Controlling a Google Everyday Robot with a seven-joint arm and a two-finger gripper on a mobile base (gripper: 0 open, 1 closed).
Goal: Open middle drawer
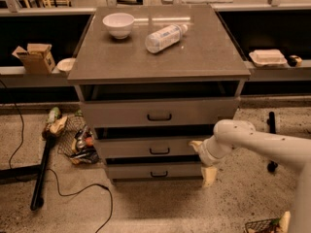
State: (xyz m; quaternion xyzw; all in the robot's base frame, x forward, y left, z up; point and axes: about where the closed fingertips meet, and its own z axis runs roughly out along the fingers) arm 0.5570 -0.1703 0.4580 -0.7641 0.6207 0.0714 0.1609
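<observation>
The middle drawer [146, 147] is a wide grey flat front with a small dark handle [159, 151] at its centre. It sits between the larger top drawer [121, 113] and the smaller bottom drawer [131, 171], with a dark gap above it. My gripper [202, 160] is on a white arm coming in from the right, at the right end of the middle and bottom drawer fronts. It is open and holds nothing. One cream fingertip [196, 144] lies against the middle drawer's right end and the other [209, 175] hangs lower, by the bottom drawer. The gripper is well right of the handle.
On the cabinet top [204, 57] stand a white bowl [118, 24] and a plastic bottle [164, 37] lying on its side. A wire basket of clutter [77, 141], a dark pole [41, 171] and a cable [73, 193] lie on the floor to the left. Shelves run behind the cabinet.
</observation>
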